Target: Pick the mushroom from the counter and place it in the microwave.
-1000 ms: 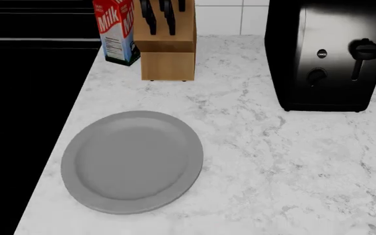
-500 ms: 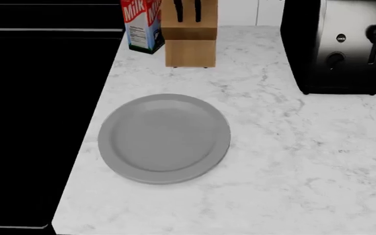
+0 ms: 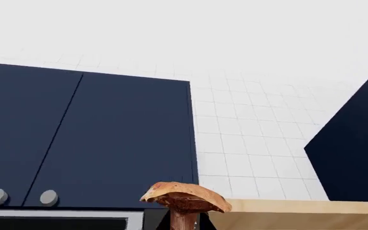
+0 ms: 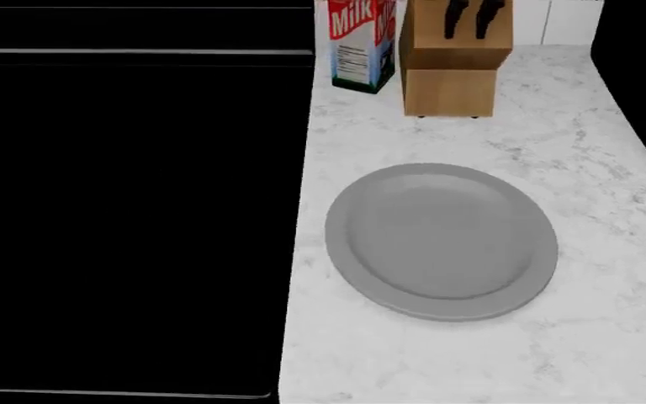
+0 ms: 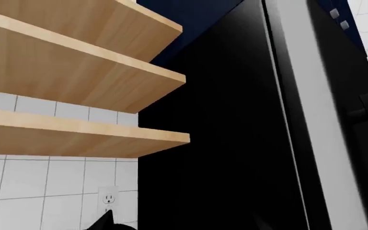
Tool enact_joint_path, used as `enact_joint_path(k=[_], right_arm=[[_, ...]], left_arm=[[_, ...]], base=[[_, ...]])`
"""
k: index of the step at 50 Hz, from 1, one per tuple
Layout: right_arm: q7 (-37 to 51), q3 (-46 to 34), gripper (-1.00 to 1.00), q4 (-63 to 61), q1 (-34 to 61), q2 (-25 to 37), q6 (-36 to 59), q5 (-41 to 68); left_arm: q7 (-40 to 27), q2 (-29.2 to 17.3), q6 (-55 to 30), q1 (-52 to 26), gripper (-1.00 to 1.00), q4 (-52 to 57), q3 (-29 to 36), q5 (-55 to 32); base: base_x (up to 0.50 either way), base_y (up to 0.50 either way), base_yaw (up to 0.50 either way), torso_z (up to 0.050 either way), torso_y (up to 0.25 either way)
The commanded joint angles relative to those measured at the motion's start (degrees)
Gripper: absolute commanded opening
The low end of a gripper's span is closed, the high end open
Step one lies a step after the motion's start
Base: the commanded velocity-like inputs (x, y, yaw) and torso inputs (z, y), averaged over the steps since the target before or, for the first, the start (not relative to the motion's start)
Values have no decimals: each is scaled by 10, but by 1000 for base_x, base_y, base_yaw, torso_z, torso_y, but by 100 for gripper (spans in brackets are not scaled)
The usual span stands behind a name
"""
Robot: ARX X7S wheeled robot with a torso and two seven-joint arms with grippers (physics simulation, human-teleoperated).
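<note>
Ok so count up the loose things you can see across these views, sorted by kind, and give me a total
Plates: 1, the grey plate on the counter
Milk cartons: 1, the milk carton
Knife blocks: 1, the wooden knife block
Mushrooms: 1, the mushroom, seen only in the left wrist view
Total: 4

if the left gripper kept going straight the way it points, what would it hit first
Probably the dark navy cabinet doors facing the left wrist camera, past the held mushroom. Nothing else shows in between, though depth is unclear.
</note>
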Motion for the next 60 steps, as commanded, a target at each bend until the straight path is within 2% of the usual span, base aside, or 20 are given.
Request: enact_joint_path(k=[1, 45, 60], right_arm=[[-12, 30, 100, -3, -15, -5, 0, -1], [-22, 26, 100, 3, -26, -30, -21, -13], [-37, 32, 100, 2, -25, -45, -33, -15]], left_arm=[[3, 14, -2, -9, -100, -6, -19, 6], [5, 14, 2, -9, -100, -14, -10, 4], [4, 14, 2, -9, -100, -13, -6, 2]], base=[[0, 500, 0, 0, 0], [0, 500, 0, 0, 0], [0, 0, 0, 0, 0]])
